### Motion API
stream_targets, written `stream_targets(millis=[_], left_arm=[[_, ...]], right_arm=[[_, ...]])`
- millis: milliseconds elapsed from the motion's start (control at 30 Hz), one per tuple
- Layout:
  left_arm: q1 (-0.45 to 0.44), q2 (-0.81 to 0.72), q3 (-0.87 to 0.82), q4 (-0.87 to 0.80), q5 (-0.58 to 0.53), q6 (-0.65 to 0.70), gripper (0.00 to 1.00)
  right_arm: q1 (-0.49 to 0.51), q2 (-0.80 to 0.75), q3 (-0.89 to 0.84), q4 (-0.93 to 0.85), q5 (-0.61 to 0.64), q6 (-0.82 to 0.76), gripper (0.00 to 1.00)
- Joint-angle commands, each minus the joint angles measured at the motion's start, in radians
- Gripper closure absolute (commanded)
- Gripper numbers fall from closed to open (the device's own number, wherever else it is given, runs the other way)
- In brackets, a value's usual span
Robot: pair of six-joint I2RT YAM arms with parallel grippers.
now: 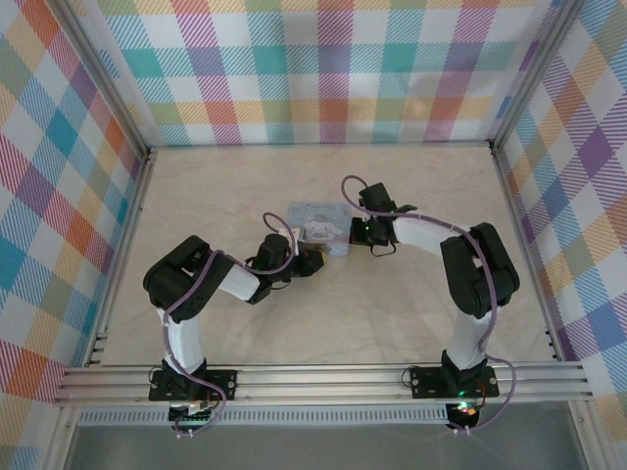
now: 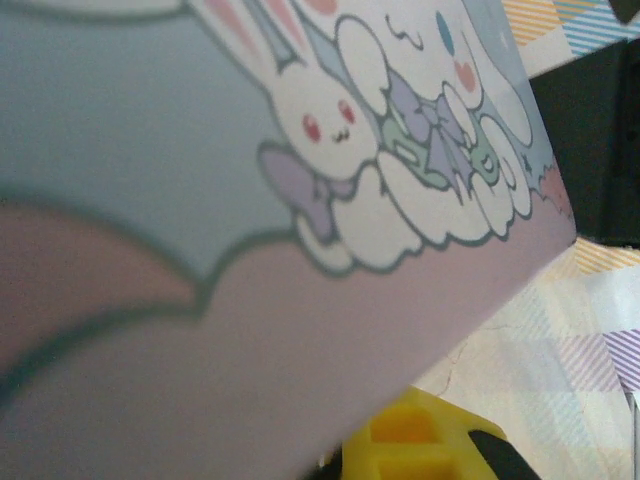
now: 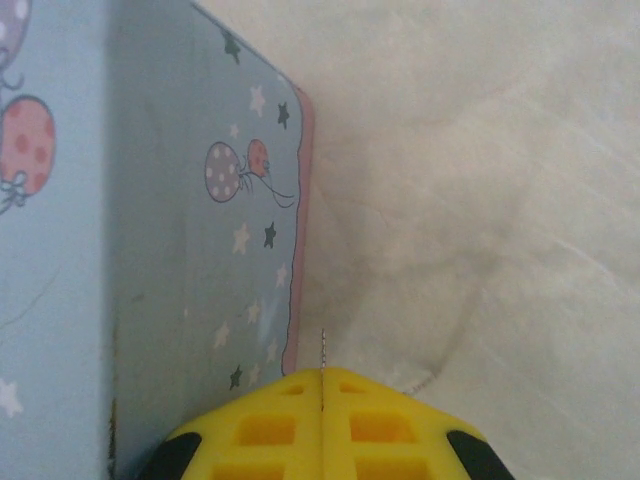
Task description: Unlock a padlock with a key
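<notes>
While both arms crowd the blue cartoon box, the step in hand reads as bringing key to lock, with no turning yet. Right gripper sits just beside the box's starred side wall, fingers pressed together on a thin silvery sliver poking out ahead, judged to be the key. Left gripper is at the box's near edge, tight against the printed face. One yellow finger shows below the box, but its spread cannot be told. Padlock is too small to place against the box. Next move likely calls for the left steadying the lock while the right lines the sliver with the keyway, slow and fine.
</notes>
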Motion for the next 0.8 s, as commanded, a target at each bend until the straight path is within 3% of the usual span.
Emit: stream_targets(millis=[0, 300, 767], left_arm=[[-0.001, 0.013, -0.001, -0.171, 0.08, 0.008, 0.91], [-0.001, 0.027, 0.059, -0.198, 0.081, -0.053, 0.91], [-0.001, -0.063, 0.224, -0.498, 0.03, -0.117, 0.91]], right_arm=[[0.006, 0.048, 0.096, -0.008, -0.007, -0.059, 1.0], [-0.01, 0.079, 0.158, -0.052, 0.002, -0.119, 1.0], [-0.117, -0.175, -0.066, -0.023, -0.02, -0.088, 1.0]])
